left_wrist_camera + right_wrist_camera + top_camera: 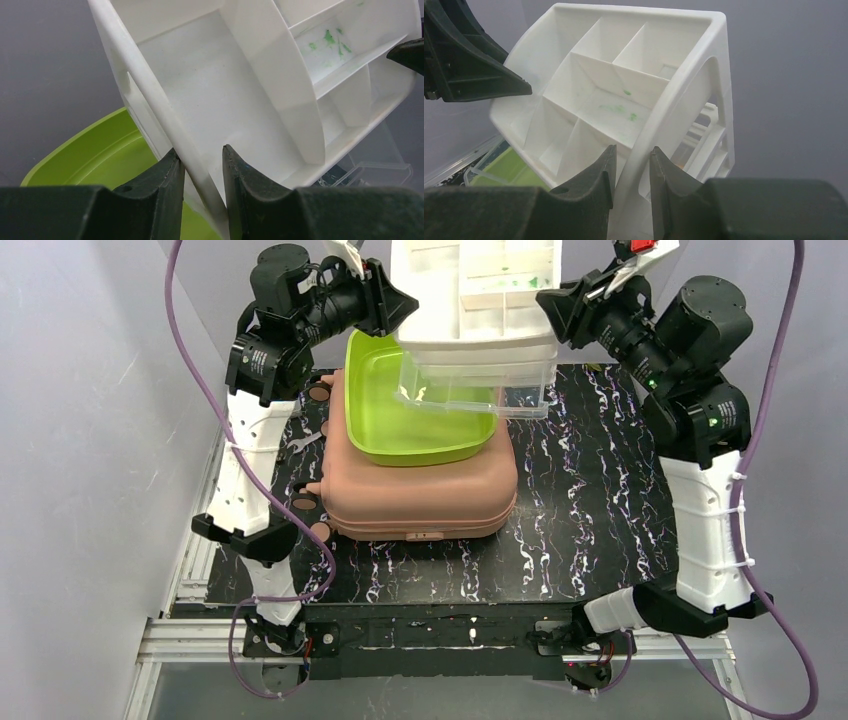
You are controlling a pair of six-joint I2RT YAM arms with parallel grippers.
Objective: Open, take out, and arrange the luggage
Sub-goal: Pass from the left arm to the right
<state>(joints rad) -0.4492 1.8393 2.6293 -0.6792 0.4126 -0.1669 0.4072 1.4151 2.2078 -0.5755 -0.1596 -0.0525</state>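
White organizer [470, 330], rims pinched narrowly by left gripper [200, 155] and right gripper [633, 152], raised crosswise directly above closed luggage [420, 505], equally near both arms.

The worktop [600, 530] is viewed from high above its near edge, looking steeply down. The left pincer [200, 152] and the right pincer [633, 150] are each viewed at close range along their own fingers, facing one another. The white divided organizer [480, 295] is shared by all three views.
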